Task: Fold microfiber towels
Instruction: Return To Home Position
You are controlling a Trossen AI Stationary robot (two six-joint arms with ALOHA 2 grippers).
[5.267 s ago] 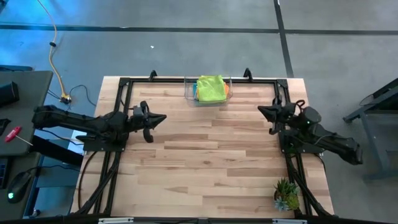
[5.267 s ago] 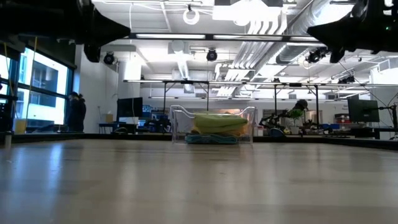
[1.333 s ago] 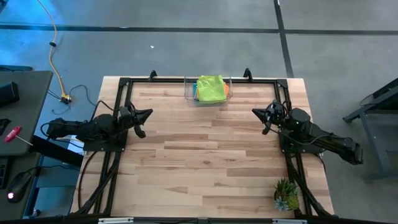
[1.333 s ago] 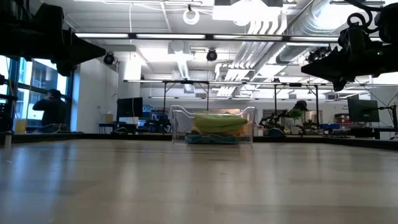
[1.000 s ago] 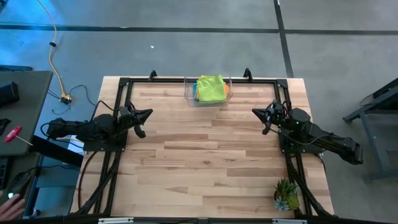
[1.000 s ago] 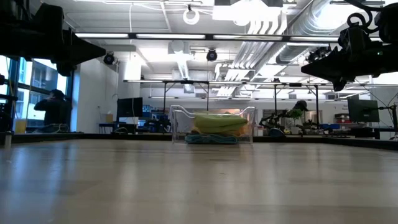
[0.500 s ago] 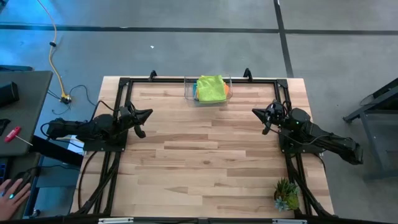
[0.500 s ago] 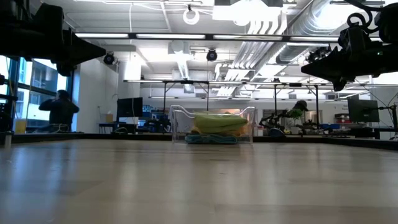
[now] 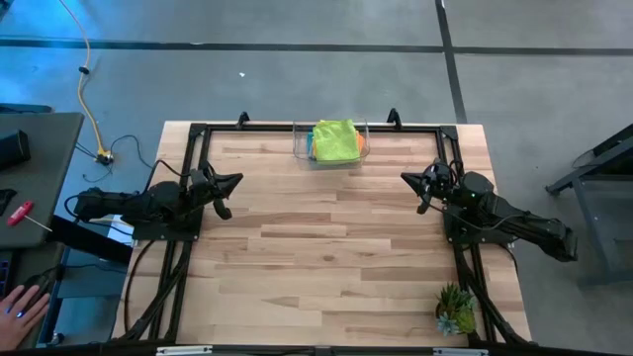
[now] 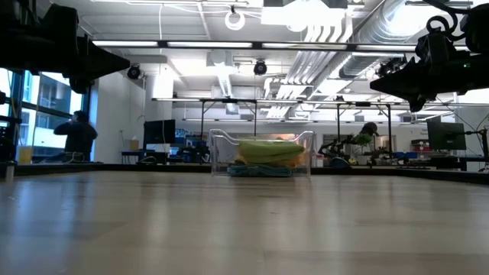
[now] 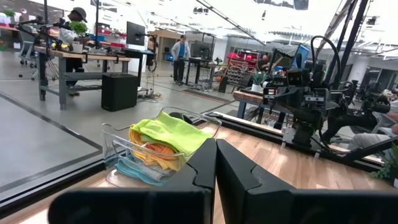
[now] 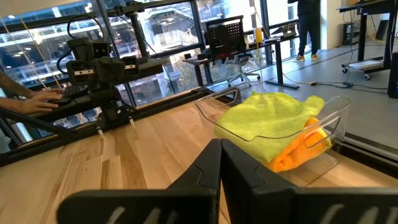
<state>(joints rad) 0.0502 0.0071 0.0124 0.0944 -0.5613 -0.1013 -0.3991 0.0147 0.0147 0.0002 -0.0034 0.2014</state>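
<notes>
The microfiber towels lie stacked in a clear plastic bin (image 9: 333,141) at the middle of the table's far edge. The lime green towel (image 9: 335,139) is on top; orange (image 12: 300,149) and teal blue (image 11: 132,170) show beneath it; yellow and grey show there too. The pile also shows in the low view (image 10: 269,152). My left gripper (image 9: 232,182) is shut and empty above the table's left side. My right gripper (image 9: 408,180) is shut and empty above the right side.
A small green spiky plant (image 9: 455,310) stands at the near right corner. Black frame rails run along the table's left, right and far edges. A person's hand (image 9: 22,305) shows beside the table at the left. The wooden top between the arms is bare.
</notes>
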